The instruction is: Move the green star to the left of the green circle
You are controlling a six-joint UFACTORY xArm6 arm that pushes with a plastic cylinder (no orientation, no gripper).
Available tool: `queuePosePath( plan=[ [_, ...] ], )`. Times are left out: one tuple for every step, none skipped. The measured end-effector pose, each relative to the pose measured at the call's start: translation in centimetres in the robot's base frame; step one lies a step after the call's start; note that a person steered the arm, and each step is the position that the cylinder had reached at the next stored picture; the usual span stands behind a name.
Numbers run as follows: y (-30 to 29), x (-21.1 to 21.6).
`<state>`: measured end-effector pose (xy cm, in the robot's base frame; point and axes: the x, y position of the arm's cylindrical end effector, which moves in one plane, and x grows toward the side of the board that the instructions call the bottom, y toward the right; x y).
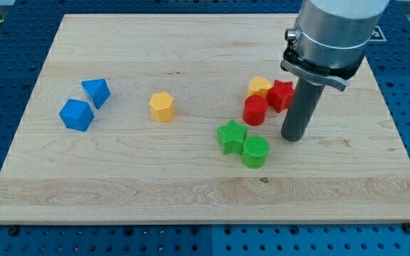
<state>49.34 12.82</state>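
**Green star already touching the green circle's left side**

The green circle [255, 151] serves as landmark on the wooden board [119, 178]. The green star [231, 136] lies against it, on the view's left and slightly toward the view's top, the two touching. My tip [293, 137] rests on the board to the view's right of the green circle and a little higher, near it but apart; it is a bare rod, with nothing to clench or release, and touches no block.

Toward the view's top from the green circle sits a tight cluster: a red cylinder [255, 110], a red star [280, 94] and a yellow block [260, 86] behind them. A yellow hexagonal block [161, 107] stands well to the view's left of the green circle, and two blue blocks [76, 114] [96, 92] lie further left still, just beside each other.
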Motion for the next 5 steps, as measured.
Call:
queuePosePath(
  plan=[
    [-1.3,-1.2],
    [-3.3,-1.5],
    [-5.0,-1.5],
    [-6.6,-1.5],
    [-7.5,-1.5]
  ],
)
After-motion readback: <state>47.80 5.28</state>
